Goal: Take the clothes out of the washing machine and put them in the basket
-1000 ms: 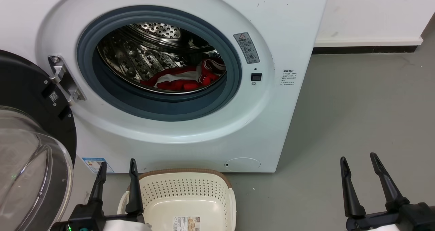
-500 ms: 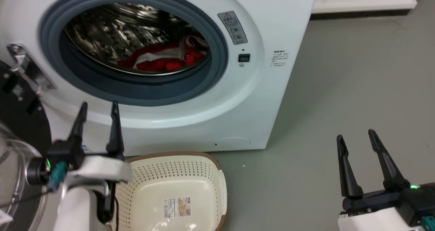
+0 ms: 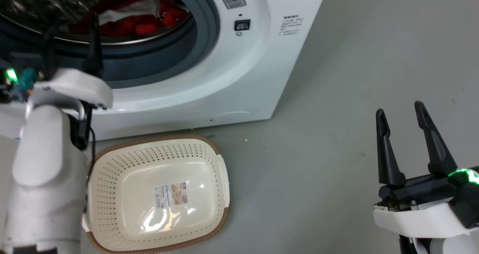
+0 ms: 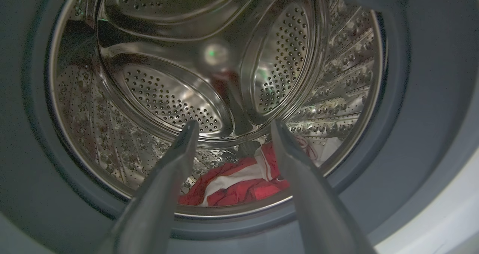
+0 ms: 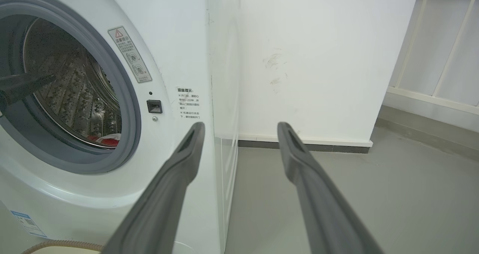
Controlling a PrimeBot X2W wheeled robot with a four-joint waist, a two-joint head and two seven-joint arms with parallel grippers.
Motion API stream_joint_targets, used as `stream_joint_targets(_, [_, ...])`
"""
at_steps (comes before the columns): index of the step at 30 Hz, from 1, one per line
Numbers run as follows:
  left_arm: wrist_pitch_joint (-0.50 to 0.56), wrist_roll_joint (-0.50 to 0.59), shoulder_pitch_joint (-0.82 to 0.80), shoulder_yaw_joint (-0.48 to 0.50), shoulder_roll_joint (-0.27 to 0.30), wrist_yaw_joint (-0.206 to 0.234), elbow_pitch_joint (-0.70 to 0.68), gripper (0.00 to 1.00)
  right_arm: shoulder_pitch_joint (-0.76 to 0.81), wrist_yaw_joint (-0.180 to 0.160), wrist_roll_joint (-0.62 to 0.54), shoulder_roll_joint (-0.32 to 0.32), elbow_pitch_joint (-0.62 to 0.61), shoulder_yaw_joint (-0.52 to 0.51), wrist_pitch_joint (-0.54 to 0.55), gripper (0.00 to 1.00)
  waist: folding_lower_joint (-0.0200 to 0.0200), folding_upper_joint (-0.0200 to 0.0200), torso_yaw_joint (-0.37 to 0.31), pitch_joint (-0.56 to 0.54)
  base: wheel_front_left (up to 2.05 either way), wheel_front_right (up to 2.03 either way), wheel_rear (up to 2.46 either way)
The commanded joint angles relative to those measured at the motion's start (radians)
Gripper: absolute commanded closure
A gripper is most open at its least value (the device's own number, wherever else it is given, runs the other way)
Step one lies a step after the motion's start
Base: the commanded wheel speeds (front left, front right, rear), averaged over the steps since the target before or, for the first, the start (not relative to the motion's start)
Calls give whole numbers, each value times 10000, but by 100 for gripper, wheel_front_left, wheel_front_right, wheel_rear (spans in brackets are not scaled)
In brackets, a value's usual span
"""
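In the head view the washing machine (image 3: 239,70) fills the upper left, its porthole open, and the clothes (image 3: 123,20) lie low in the drum as a crumpled bright red heap with a white panel on top. The left gripper (image 3: 71,24) is up at the porthole's grey rubber ring (image 3: 202,29), its fingers spread with nothing between them. On the grey floor (image 3: 336,78) just in front of the machine sits the basket (image 3: 112,171), cream with a brown rim, mouth up, only a paper label (image 3: 170,194) on its smooth bottom. Its long axis runs roughly along the machine's front, the right end turned slightly toward it. The right gripper (image 3: 399,108) hangs over bare floor well to the right, fingers parted and holding nothing. In the left wrist view the two fingers point into the perforated steel drum (image 4: 168,97). The red-and-white heap lies on the drum floor behind the front lip, stretching from below the fingers up toward the right. In the right wrist view the parted fingers point past the machine's corner at a white wall (image 5: 318,59). A sliver of red shows low in the porthole.
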Motion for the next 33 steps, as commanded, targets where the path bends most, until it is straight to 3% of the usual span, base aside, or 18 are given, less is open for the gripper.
stream_joint_targets(1, [128,59,-662,-211,291,-43,585,0,-272,-7,77,1,-148,39,-21,0,-2,0,-375,607,0,0,0])
stream_joint_targets(11, [2234,-570,-3769,-1763,1538,-60,2405,0,-843,-7,468,3,-643,-9,-21,0,-2,0,-762,1878,0,0,0])
stream_joint_targets(23, [6911,-3246,-6587,-4663,3094,-63,2933,0,-1331,-7,884,3,-1006,37,-21,0,-2,0,-1126,3262,0,0,0])
stream_joint_targets(33, [10292,-4835,-8350,-5747,4019,-64,2963,0,-1799,-7,1192,3,-1358,79,-21,0,-2,0,-1585,4455,0,0,0])
